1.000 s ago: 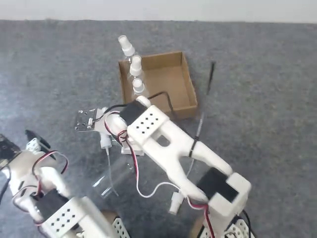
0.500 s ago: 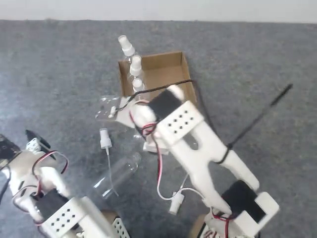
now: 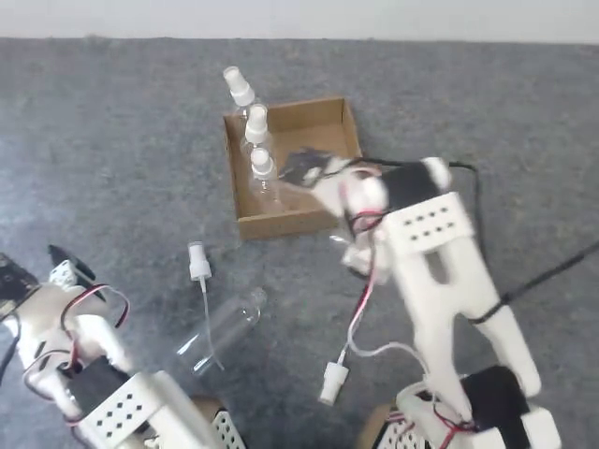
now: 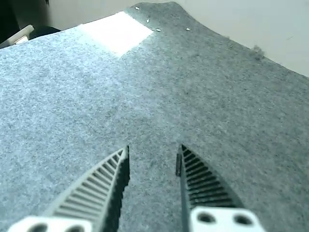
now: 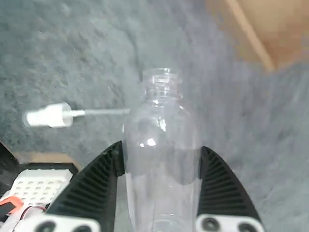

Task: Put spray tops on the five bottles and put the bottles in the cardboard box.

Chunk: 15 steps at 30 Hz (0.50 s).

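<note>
My right gripper (image 3: 311,172) hovers over the carpet in front of the cardboard box (image 3: 281,224), shut on a clear, uncapped bottle (image 5: 161,145) gripped at its body. Three bottles with white spray tops (image 3: 255,123) stand along the box's left wall. Another clear bottle without a top (image 3: 223,329) lies on the carpet in front of the box. Beside it lies a loose spray top (image 3: 197,261) with its long tube, and the right wrist view has another loose spray top (image 5: 48,117), with a corner of the box (image 5: 270,29). My left gripper (image 4: 152,159) is open over bare carpet at the near left.
A second loose white spray top with its tube lies on the carpet beside the right arm's base. A thin black strap (image 3: 562,262) sticks out from the right arm. Grey carpet stretches left of and behind the box.
The right arm has swung from the carpet left of the box up and to the right, carrying the clear bottle over the carpet in front of the box. The left arm has not moved.
</note>
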Tool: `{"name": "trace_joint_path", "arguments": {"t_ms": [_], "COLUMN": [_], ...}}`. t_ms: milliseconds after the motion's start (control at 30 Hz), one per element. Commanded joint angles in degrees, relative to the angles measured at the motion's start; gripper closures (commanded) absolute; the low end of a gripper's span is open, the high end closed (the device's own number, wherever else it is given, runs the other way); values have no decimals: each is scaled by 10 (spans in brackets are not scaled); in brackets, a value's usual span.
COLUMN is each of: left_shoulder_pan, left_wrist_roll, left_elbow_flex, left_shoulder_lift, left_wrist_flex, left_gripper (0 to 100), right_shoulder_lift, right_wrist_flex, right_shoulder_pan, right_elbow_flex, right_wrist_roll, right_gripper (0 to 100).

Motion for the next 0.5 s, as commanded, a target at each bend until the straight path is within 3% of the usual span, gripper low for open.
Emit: {"name": "trace_joint_path", "arguments": {"t_ms": [0, 200, 467], "left_shoulder_pan": [3, 3, 3], "left_wrist_roll": [7, 7, 7], "left_elbow_flex": [-12, -12, -12], "left_shoulder_lift": [-8, -8, -8], "left_wrist_flex": [-16, -16, -16], "left_gripper": [851, 851, 851], "right_shoulder_lift": [-32, -31, -31], "right_wrist_flex": [-54, -163, -250], "right_shoulder_pan": [95, 166, 182], "right_elbow_flex": [42, 136, 239], "right_wrist_roll": [5, 5, 5], "right_gripper": [892, 892, 851]}}
